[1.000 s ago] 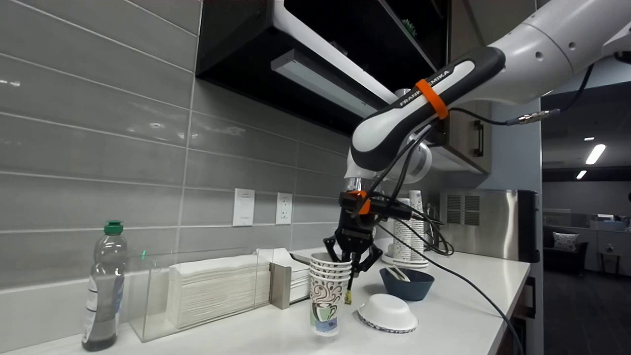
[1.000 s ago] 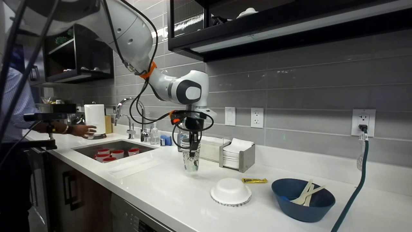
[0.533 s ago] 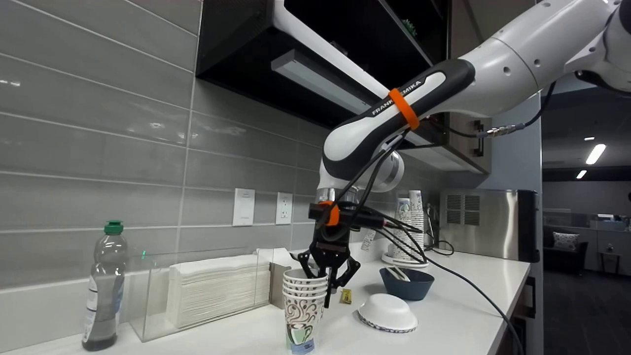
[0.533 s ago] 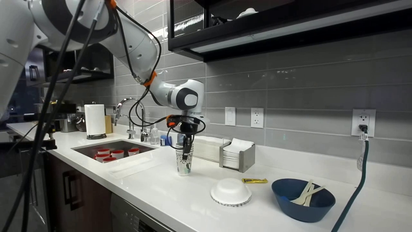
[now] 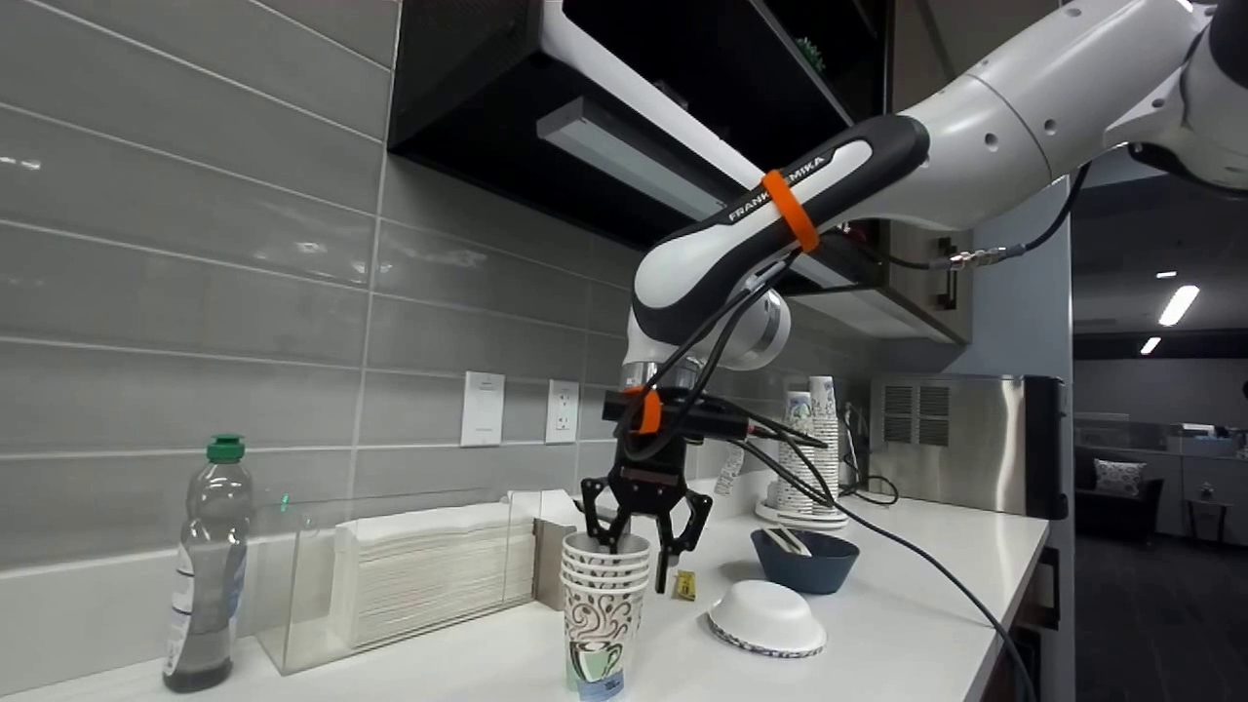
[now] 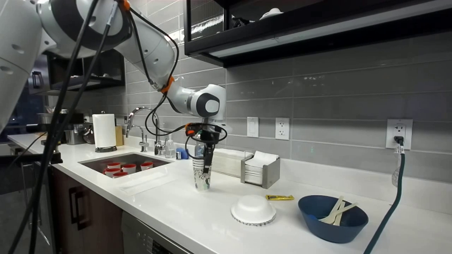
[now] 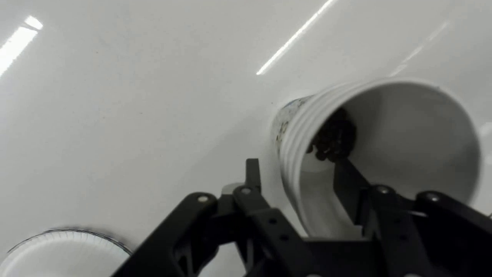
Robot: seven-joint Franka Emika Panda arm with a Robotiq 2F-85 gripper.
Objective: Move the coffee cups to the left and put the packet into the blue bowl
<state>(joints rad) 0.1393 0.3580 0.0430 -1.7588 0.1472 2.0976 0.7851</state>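
Note:
The coffee cups [image 5: 600, 624], a nested whitish stack with a printed pattern, stand upright on the counter, also in an exterior view [image 6: 202, 180]. My gripper [image 5: 639, 565] is open over their rim. In the wrist view, one finger [image 7: 348, 184] is inside the top cup [image 7: 419, 127] and the other is outside. The cup wall lies between them with gaps on both sides. A dark clump shows inside the cup. The yellow packet [image 6: 279, 197] lies flat on the counter, also in an exterior view [image 5: 685, 585]. The blue bowl [image 6: 332, 231] holds pale utensils.
An upside-down white paper bowl [image 6: 253, 208] sits between cups and blue bowl. A napkin holder [image 5: 439, 585] and a clear bottle [image 5: 207, 575] stand along the wall. Tall cup stacks [image 5: 811, 458] stand behind. A sink [image 6: 160, 163] holds red mugs. A cabinet [image 6: 317, 38] overhangs.
The cups moved left in both exterior views, held by my gripper, and came down onto the counter. My gripper then opened and rose slightly. The packet and blue bowl stayed put.

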